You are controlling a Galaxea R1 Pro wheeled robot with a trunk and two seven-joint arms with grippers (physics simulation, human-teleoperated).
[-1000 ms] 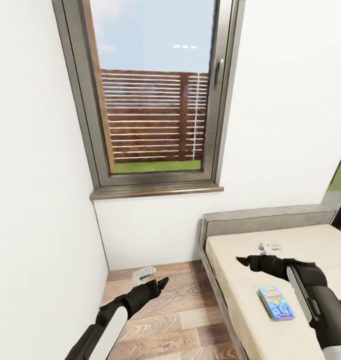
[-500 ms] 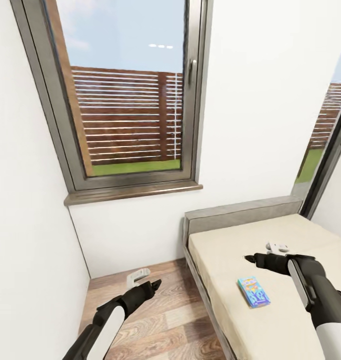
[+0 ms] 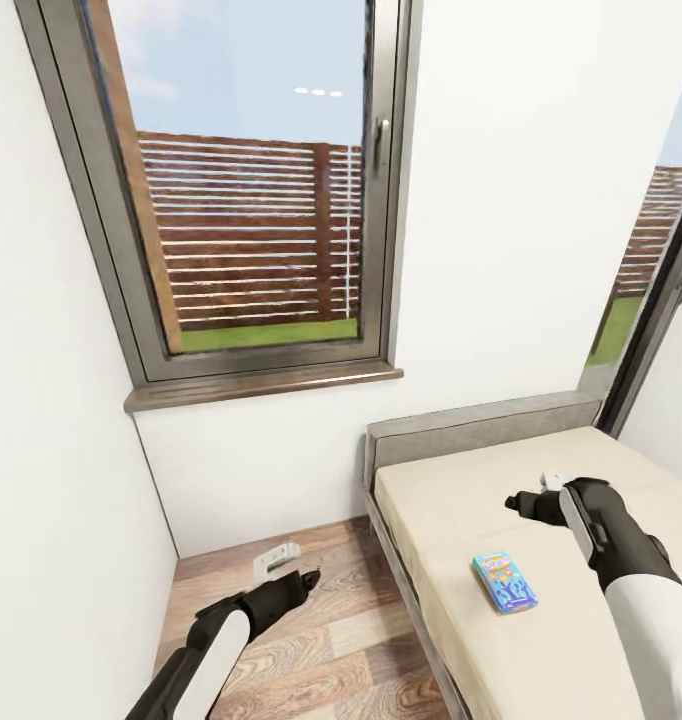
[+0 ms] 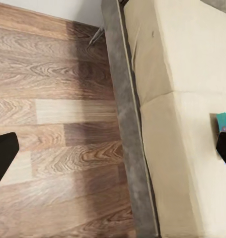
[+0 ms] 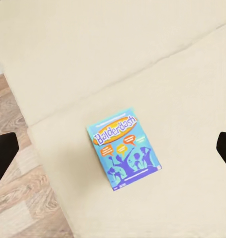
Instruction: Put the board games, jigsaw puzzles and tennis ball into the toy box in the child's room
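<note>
On the bed [image 3: 451, 500], light blue board game [image 5: 123, 147] lying flat, right end effector [image 3: 521, 501] above it, fingers spread, empty.

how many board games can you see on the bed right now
1: a light blue board game lies flat on the bed, near its floor-side edge. The bed runs out of frame, so another may be hidden.
</note>
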